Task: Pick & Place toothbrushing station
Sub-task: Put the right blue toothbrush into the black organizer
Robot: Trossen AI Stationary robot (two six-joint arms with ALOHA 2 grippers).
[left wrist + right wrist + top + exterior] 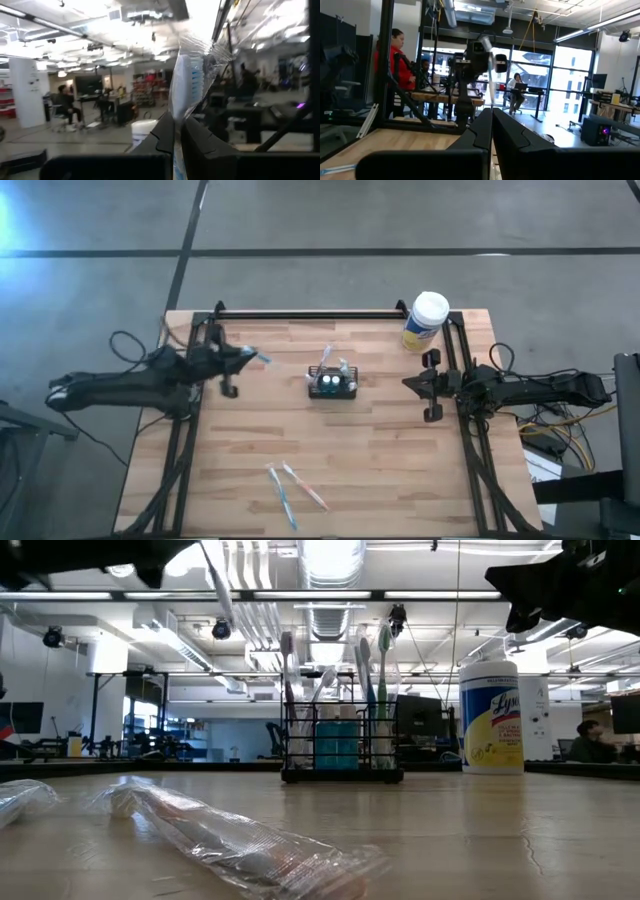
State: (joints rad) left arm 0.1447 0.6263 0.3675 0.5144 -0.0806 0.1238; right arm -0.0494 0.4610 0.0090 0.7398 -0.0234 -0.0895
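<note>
The toothbrushing station (332,384), a small black wire holder, stands on its base at the table's middle, with several toothbrushes upright in it (340,745). My left gripper (246,359) hovers left of the station, above the table, shut on a toothbrush in a clear wrapper (189,75). My right gripper (412,384) is shut on nothing, right of the station and off the table. The right wrist view shows the left arm with its toothbrush (489,55) across the table. My left gripper pinches the wrapped toothbrush between its two fingers (162,132), just below the bristle head (176,112). The fingers come nearly level from the table's left and lie across the brush. The brush is lifted clear, steeply tilted, its head above the fingers (215,580).
A white-lidded canister with a yellow label (426,320) stands at the far right. Two wrapped toothbrushes (290,486) lie near the table's front edge; one fills the low view's foreground (230,840). Black frame rails (300,313) run along the far and side edges. People sit beyond the table.
</note>
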